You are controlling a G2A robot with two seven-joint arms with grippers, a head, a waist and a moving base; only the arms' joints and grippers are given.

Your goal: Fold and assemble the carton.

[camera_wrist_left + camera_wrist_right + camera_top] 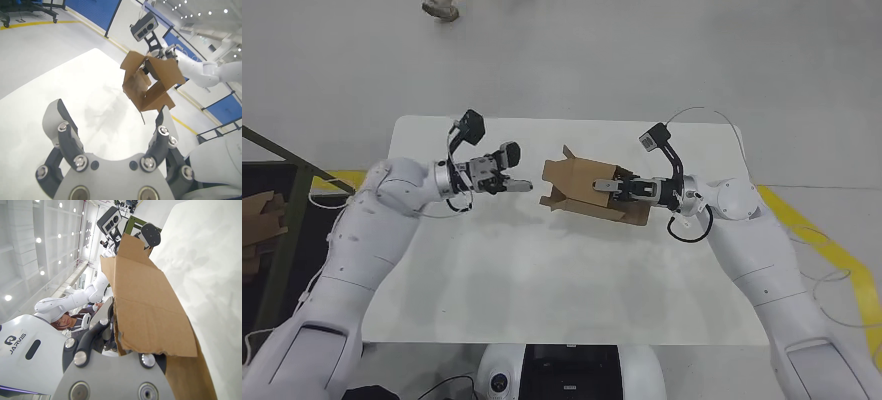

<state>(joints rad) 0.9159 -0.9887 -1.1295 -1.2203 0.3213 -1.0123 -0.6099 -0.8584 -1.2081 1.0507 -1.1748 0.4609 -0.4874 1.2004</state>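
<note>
**Item: carton (582, 188).** Brown corrugated board, opened into a rough square tube, with the end flaps unfolded and splayed. It sits over the middle of the white worktop (542, 290), toward the far edge. It is tilted, and in the left wrist view it appears lifted off the surface. Its open mouth faces the left arm.

**Item: right claw (612, 186).** Clamped on one wall of the carton at the end nearest its own arm. One finger shows pressed against the board and the other is hidden behind it. The cardboard edge beside the grip looks ragged.

**Item: left claw (111, 109).** Spread wide and holding nothing. It is level with the carton's open mouth, near it but not touching.

**Stage, by my reckoning:** body squared up, end flaps not yet folded in.

**Hazards, by my reckoning:**
- The carton hangs from a single wall, so a push on a flap could swing it about the grip or pull it loose.
- The board is thin and already frayed at the clamp, so side load there could tear it.
- An off-centre push from the left claw could rack the tube flat instead of creasing a flap.
- A splayed flap might catch on a finger and fold the wrong way.
</note>
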